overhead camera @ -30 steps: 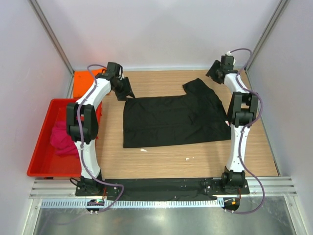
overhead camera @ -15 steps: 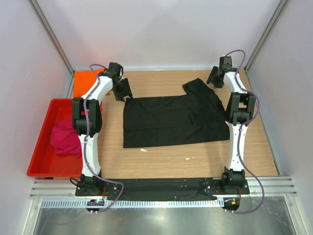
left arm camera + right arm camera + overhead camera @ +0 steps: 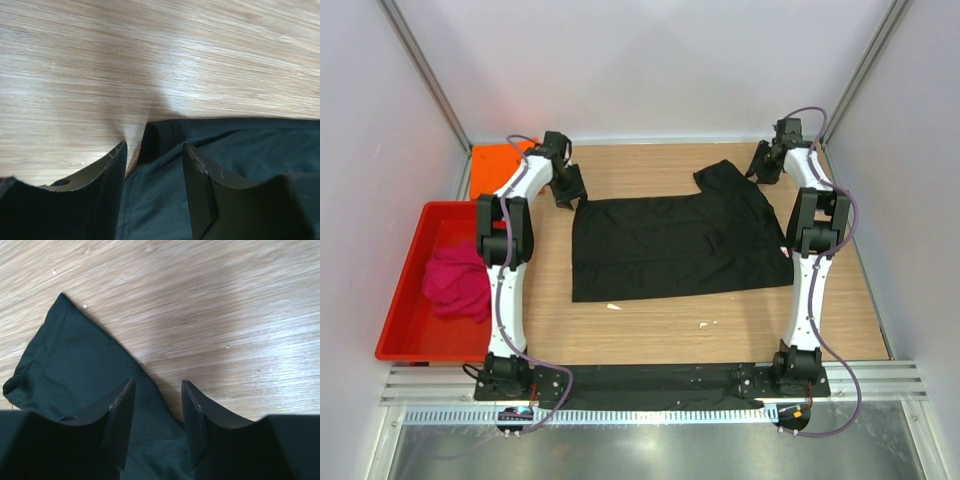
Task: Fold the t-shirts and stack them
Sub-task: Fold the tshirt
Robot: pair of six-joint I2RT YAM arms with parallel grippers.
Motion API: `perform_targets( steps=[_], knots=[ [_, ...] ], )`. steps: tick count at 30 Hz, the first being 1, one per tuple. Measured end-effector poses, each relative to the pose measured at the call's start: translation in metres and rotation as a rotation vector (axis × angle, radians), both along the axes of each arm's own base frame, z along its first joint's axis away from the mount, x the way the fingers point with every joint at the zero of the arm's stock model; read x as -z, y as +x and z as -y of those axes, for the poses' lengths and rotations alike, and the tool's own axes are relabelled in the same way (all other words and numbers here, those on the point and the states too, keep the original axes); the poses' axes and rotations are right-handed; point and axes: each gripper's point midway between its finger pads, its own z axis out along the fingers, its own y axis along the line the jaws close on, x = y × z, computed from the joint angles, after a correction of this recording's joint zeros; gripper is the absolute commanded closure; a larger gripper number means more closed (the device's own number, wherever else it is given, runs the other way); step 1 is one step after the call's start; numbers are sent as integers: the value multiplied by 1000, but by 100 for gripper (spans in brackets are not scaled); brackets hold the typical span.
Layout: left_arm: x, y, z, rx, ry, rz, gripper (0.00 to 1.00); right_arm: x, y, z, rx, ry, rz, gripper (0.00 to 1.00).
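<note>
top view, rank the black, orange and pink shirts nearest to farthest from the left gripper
1. black t-shirt, its far-left corner right at the left gripper
2. orange t-shirt, far left corner
3. pink t-shirt, in the red tray, nearer the bases

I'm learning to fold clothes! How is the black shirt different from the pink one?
The black t-shirt lies spread flat on the wooden table; the pink t-shirt sits crumpled in the red tray. The black one covers far more space than the bunched pink one. Both are soft cloth.
</note>
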Motion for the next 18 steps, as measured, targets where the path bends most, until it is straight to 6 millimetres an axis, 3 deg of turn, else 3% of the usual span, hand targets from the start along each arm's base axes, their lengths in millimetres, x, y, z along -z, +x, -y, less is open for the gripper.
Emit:
perform_targets(
  steps=[18],
  knots=[
    [4,13,8,16,-48,8,58,2,-11,-7,-25,48,-18,61]
  ],
)
